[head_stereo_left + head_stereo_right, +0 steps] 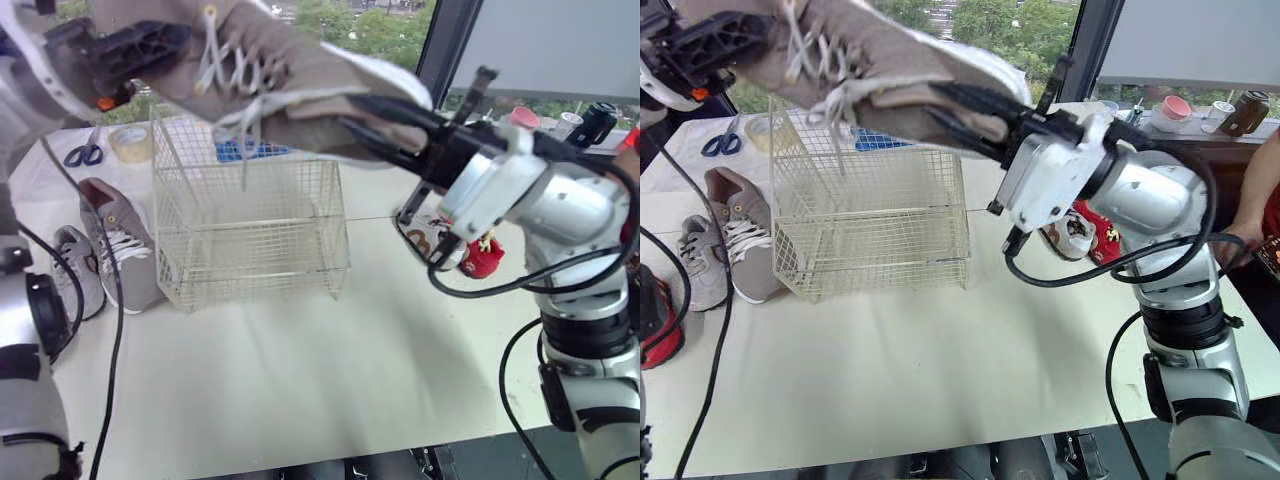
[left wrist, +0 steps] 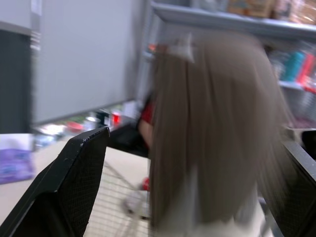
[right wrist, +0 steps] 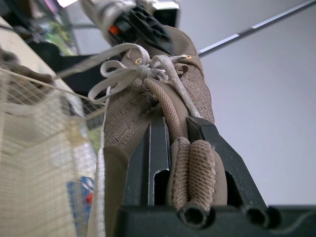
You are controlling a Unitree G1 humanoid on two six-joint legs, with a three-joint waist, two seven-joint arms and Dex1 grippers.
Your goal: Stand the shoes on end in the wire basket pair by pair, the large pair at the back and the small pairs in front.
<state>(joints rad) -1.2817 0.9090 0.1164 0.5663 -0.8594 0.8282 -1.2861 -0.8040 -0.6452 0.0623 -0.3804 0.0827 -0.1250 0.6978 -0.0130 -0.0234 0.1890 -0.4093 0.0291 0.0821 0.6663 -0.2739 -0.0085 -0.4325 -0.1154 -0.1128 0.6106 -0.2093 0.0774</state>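
Note:
A large taupe lace-up shoe (image 1: 290,70) hangs in the air above the wire basket (image 1: 250,230), its laces dangling toward the basket's top. My right gripper (image 1: 355,115) is shut on the shoe's padded heel collar, seen close up in the right wrist view (image 3: 177,128). My left gripper (image 1: 130,50) is at the shoe's other end; its fingers (image 2: 79,182) straddle the shoe, with a gap showing on one side. The matching taupe shoe (image 1: 125,240) lies on the table left of the basket, a small grey shoe (image 1: 75,265) beside it.
Scissors (image 1: 85,152) and a tape roll (image 1: 130,143) lie behind the basket on the left. A small shoe with red (image 1: 1075,230) sits right of the basket under my right arm. A person's arm (image 1: 1260,190) is at the far right. Cables trail along the left.

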